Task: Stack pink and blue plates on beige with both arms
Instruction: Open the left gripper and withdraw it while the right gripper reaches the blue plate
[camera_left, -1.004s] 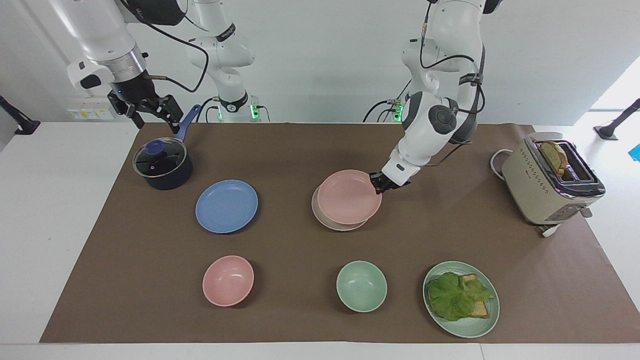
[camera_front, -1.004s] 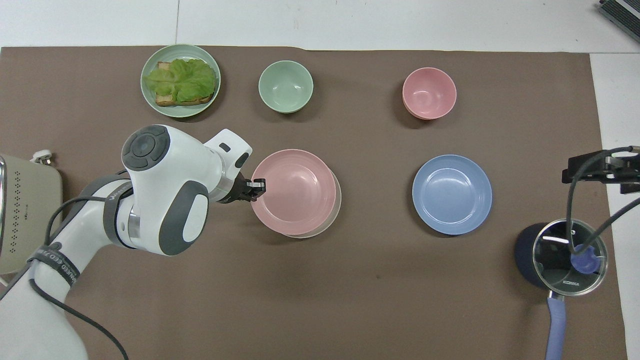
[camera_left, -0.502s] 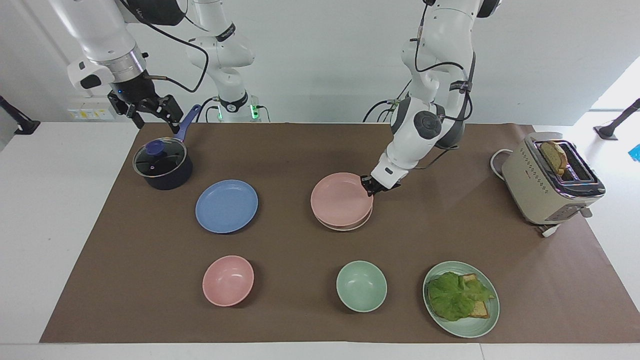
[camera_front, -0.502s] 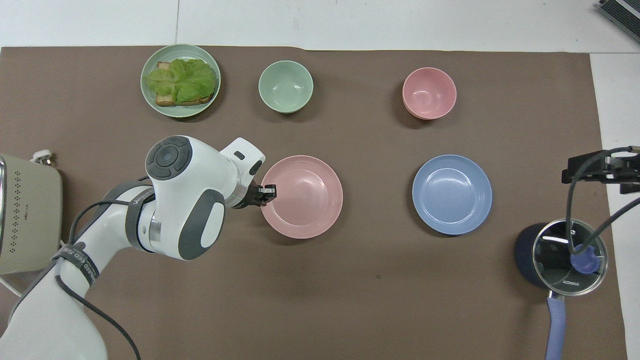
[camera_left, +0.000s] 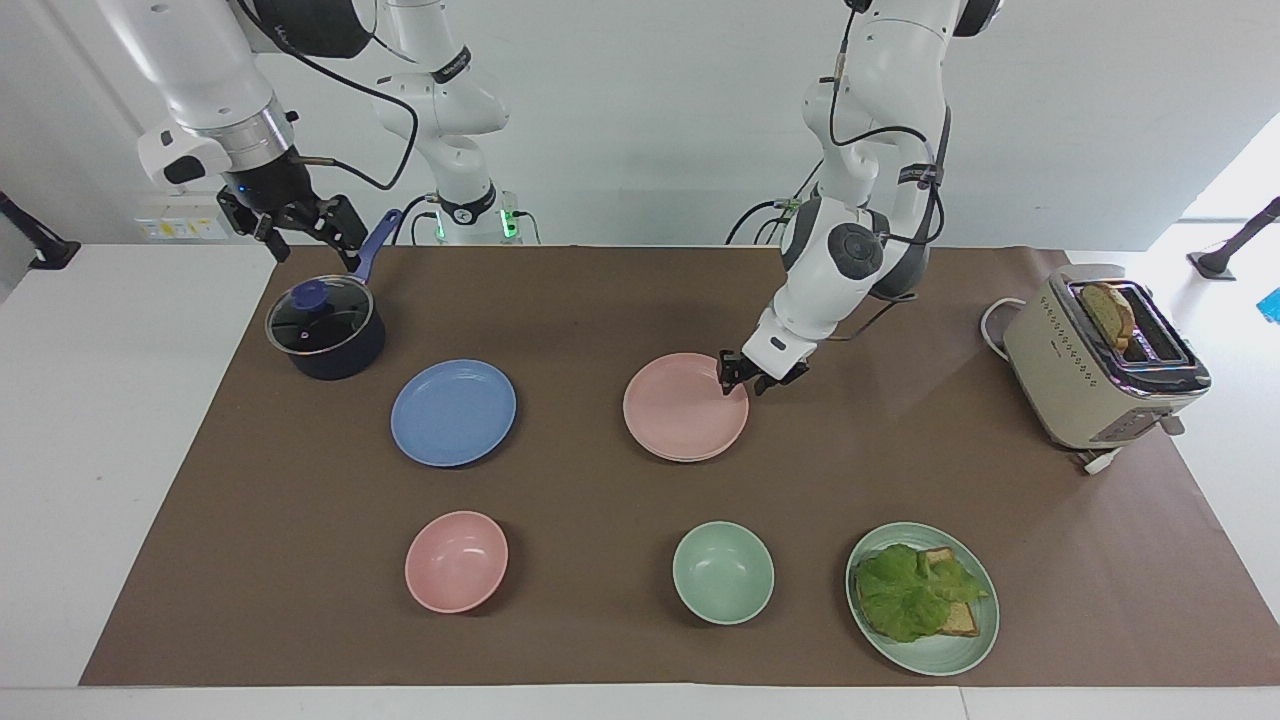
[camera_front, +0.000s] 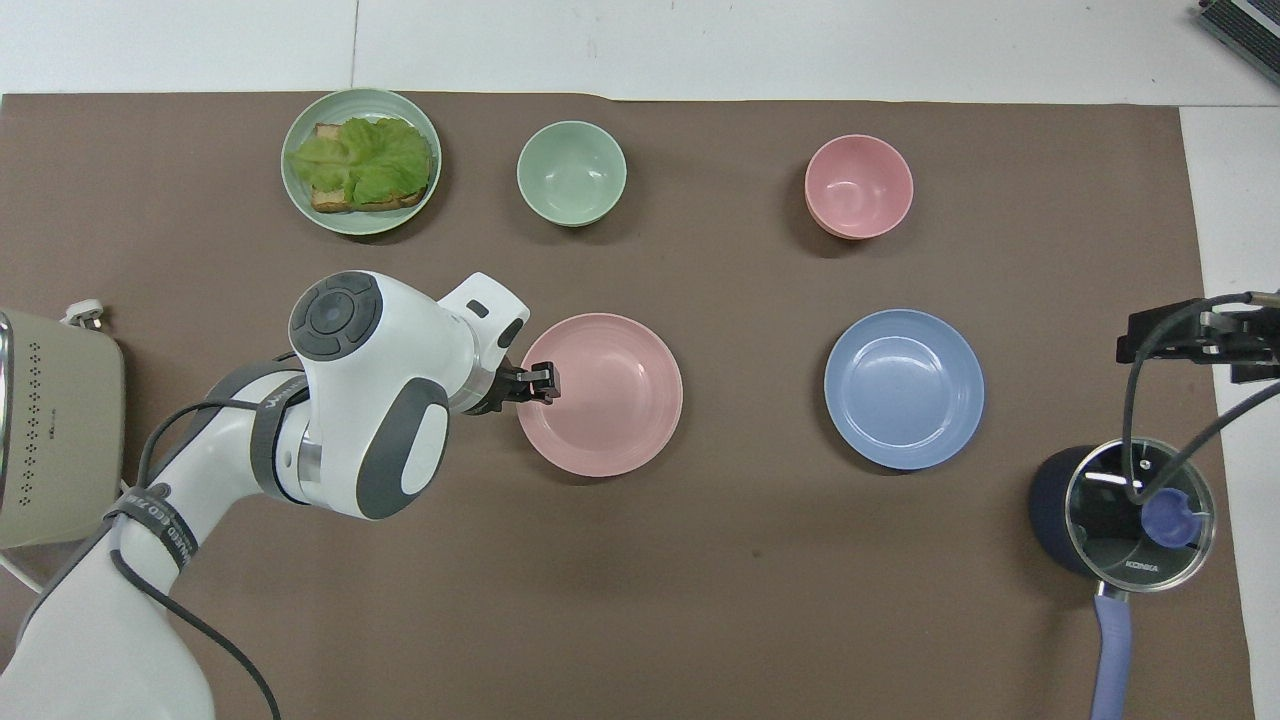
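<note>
The pink plate (camera_left: 685, 408) (camera_front: 600, 394) lies flat on the beige plate, which is hidden beneath it. My left gripper (camera_left: 748, 378) (camera_front: 540, 380) is at the pink plate's rim, on the side toward the left arm's end of the table. It is open, with its fingers apart around the rim and not pinching it. The blue plate (camera_left: 453, 412) (camera_front: 904, 388) sits alone on the mat, toward the right arm's end. My right gripper (camera_left: 290, 215) (camera_front: 1200, 335) waits open in the air over the mat's edge by the pot.
A dark pot (camera_left: 325, 328) with a glass lid and blue handle stands near the right arm. A pink bowl (camera_left: 456, 561), a green bowl (camera_left: 722, 572) and a green plate with lettuce and toast (camera_left: 922, 597) line the edge farthest from the robots. A toaster (camera_left: 1100, 360) stands at the left arm's end.
The left gripper lowered the pink plate until it sat squarely on the beige plate, then opened and let go of the rim. The right arm has hardly moved.
</note>
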